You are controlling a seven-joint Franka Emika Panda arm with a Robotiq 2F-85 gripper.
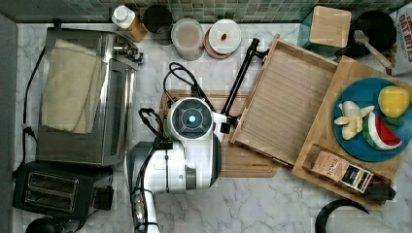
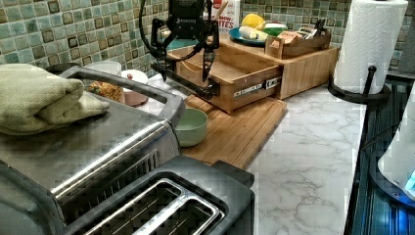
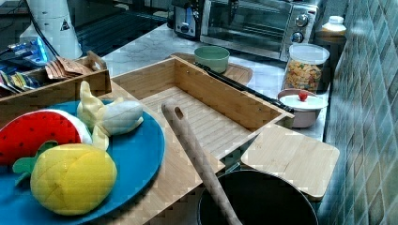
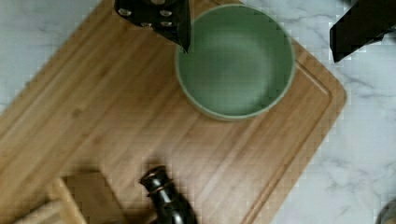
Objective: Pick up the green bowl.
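Arm pose: wrist vertical, gripper pointing down, fingers apart.

In the top view, the white arm (image 1: 170, 167) enters from the lower edge and ends at the frame's centre, wrist seen end-on. In the left view, the gripper (image 2: 185, 62) hangs at upper centre, its two dark fingers (image 2: 208, 58) spread wide, empty. In the wrist view, the fingers (image 4: 175, 25) occupy the upper corners.

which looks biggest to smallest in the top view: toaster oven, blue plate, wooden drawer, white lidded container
1. toaster oven
2. wooden drawer
3. blue plate, partly cut off at the top view's right edge
4. white lidded container
The first two look clearly different in size.
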